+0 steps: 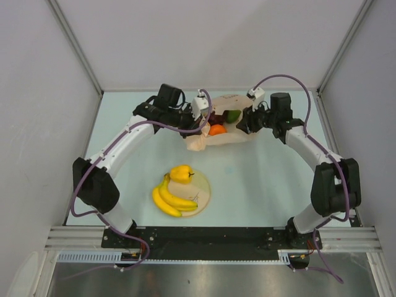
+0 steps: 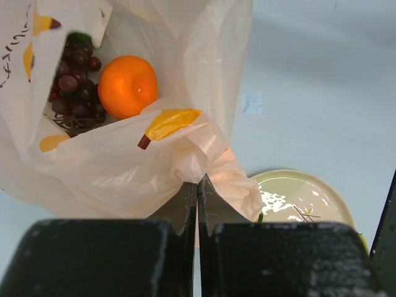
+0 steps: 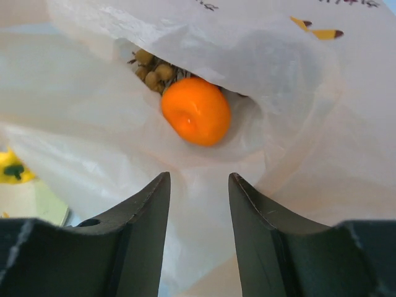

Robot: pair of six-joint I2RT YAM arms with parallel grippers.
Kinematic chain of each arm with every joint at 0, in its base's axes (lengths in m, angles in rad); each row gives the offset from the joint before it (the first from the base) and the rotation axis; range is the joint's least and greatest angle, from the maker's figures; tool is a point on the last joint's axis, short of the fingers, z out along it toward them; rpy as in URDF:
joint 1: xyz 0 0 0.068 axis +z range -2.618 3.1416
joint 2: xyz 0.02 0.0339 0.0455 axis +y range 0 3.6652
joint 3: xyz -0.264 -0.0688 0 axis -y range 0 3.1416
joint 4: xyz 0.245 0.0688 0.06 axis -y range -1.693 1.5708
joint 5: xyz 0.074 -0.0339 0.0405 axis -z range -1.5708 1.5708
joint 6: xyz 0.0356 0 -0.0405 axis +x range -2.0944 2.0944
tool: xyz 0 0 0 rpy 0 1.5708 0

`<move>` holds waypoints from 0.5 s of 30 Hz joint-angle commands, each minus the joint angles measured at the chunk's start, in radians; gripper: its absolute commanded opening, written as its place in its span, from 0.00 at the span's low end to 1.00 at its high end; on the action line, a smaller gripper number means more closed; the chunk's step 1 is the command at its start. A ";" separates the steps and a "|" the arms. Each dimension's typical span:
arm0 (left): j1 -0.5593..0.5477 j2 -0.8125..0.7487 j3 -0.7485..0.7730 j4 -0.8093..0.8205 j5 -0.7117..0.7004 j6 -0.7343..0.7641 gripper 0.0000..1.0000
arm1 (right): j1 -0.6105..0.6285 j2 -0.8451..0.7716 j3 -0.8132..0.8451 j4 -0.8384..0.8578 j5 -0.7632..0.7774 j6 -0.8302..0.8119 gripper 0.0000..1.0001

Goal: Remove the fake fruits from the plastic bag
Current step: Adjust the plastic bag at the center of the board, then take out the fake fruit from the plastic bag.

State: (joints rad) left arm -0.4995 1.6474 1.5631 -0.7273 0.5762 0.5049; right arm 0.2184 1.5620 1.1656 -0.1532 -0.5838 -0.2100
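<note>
Far middle of the table: you find the plastic bag (image 1: 230,138) lying crumpled, its mouth open between the two grippers.
Inside the bag: the orange ball (image 2: 127,86) sits at the opening, touching the dark red grape bunch (image 2: 73,80); from above you also see the green mango (image 1: 232,115) just behind them.
Left gripper (image 2: 197,179): jaws pressed together, pinching a fold of the bag's edge on the left side of the opening.
Right gripper (image 3: 199,176): jaws apart and pointed at the orange ball, with bag film showing across the gap; you cannot tell whether either finger touches it.
Near middle of the table: the plate (image 1: 203,192) carries the banana bunch (image 1: 170,199) on its left side and the yellow pepper (image 1: 181,174) at its far edge, both well apart from the bag.
Table (image 1: 266,179): pale blue-green, walled in white on three sides.
</note>
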 commanded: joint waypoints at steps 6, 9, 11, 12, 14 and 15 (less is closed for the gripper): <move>0.007 -0.060 0.031 0.038 0.037 -0.012 0.00 | 0.142 0.258 0.192 0.103 0.122 0.000 0.47; 0.009 -0.063 0.028 0.042 0.036 -0.012 0.00 | 0.167 0.358 0.248 0.084 0.231 0.053 0.67; 0.009 -0.066 0.018 0.051 0.036 -0.020 0.00 | 0.174 0.412 0.281 0.066 0.298 0.089 0.84; 0.010 -0.069 0.015 0.057 0.036 -0.022 0.00 | 0.173 0.435 0.304 0.057 0.311 0.095 1.00; 0.010 -0.070 0.008 0.066 0.036 -0.032 0.00 | 0.173 0.481 0.309 0.069 0.335 0.110 1.00; 0.010 -0.069 0.008 0.065 0.033 -0.032 0.00 | 0.174 0.492 0.307 0.090 0.344 0.119 1.00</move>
State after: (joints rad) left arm -0.4961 1.6344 1.5631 -0.7052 0.5819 0.4942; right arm 0.4000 2.0052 1.4303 -0.0902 -0.3492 -0.1440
